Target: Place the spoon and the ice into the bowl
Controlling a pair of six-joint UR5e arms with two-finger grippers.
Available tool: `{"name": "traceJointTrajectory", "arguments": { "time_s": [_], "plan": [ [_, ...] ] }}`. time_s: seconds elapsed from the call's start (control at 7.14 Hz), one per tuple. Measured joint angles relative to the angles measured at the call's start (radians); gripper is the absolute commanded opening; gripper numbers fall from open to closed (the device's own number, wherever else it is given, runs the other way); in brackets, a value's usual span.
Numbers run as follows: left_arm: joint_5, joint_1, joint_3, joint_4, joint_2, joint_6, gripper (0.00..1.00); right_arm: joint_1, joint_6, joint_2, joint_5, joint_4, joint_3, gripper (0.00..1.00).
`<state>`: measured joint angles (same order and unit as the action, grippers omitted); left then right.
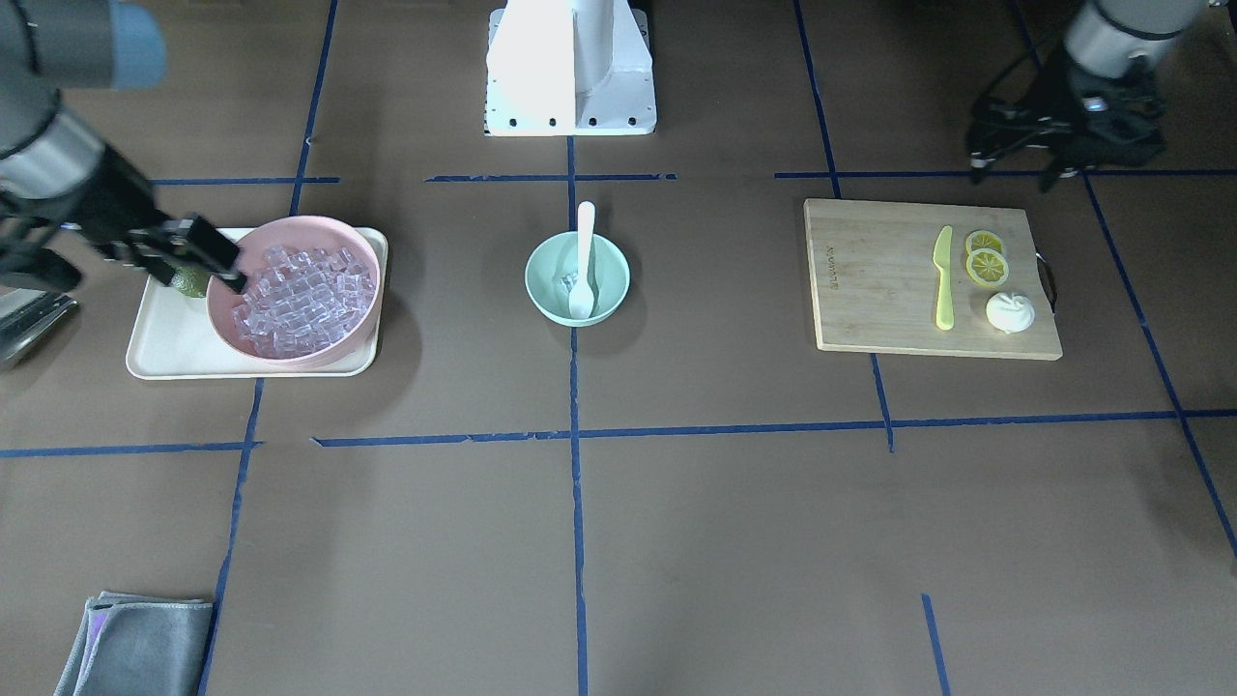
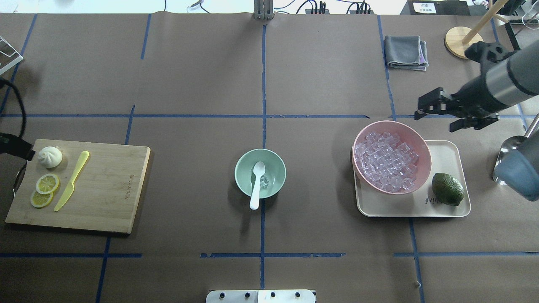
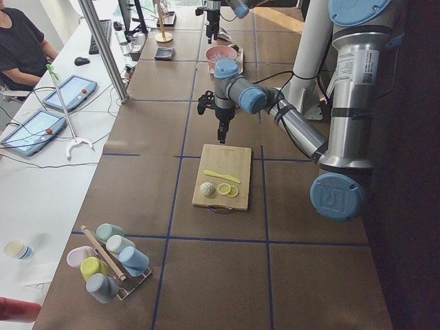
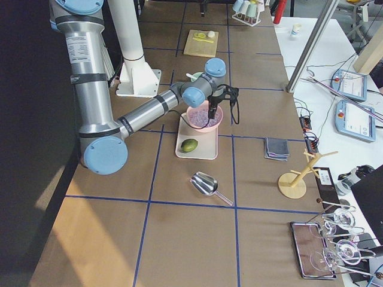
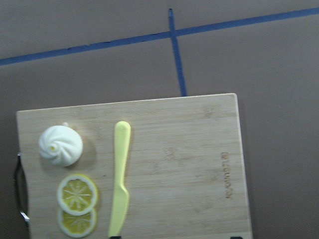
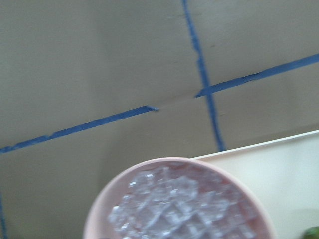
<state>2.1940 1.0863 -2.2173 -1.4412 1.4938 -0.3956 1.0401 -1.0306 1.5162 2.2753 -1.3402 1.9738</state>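
Observation:
The mint-green bowl (image 1: pixel 551 290) (image 2: pixel 244 168) stands at the table's middle. The white spoon (image 1: pixel 586 246) (image 2: pixel 255 191) lies in it, scoop down, with its handle over the rim toward the robot. A few clear ice cubes (image 2: pixel 265 182) lie in the bowl beside the scoop. Many more ice cubes (image 2: pixel 387 162) fill the pink bowl (image 1: pixel 290 232). My right gripper (image 1: pixel 217 259) (image 2: pixel 438 114) hovers over the pink bowl's rim, jaws apart and empty. My left gripper (image 1: pixel 1020 159) hangs open and empty high above the cutting board.
A cream tray (image 2: pixel 446 208) holds the pink bowl and a green avocado (image 2: pixel 447 189). The wooden cutting board (image 2: pixel 109 189) carries a yellow-green knife (image 2: pixel 71 181), lemon slices (image 2: pixel 47 184) and a white bun (image 2: pixel 50 156). A grey cloth (image 2: pixel 406 51) and a metal scoop (image 4: pixel 206 182) lie nearby.

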Motion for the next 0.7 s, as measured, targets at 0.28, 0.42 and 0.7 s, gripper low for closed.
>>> {"name": "traceJointTrajectory", "arguments": {
  "time_s": [0.28,0.42,0.7],
  "plan": [
    [0.069,0.220,0.117,0.008,-0.048,0.340,0.88,0.166,0.388,0.172,0.044,-0.017,-0.010,0.99],
    [0.081,0.320,0.193,0.007,-0.051,0.481,0.93,0.250,0.577,0.209,0.056,-0.056,-0.047,0.99],
    [0.129,0.440,0.351,0.001,-0.028,0.629,1.00,0.409,0.946,0.184,0.061,-0.175,-0.172,0.99]
  ]
}}
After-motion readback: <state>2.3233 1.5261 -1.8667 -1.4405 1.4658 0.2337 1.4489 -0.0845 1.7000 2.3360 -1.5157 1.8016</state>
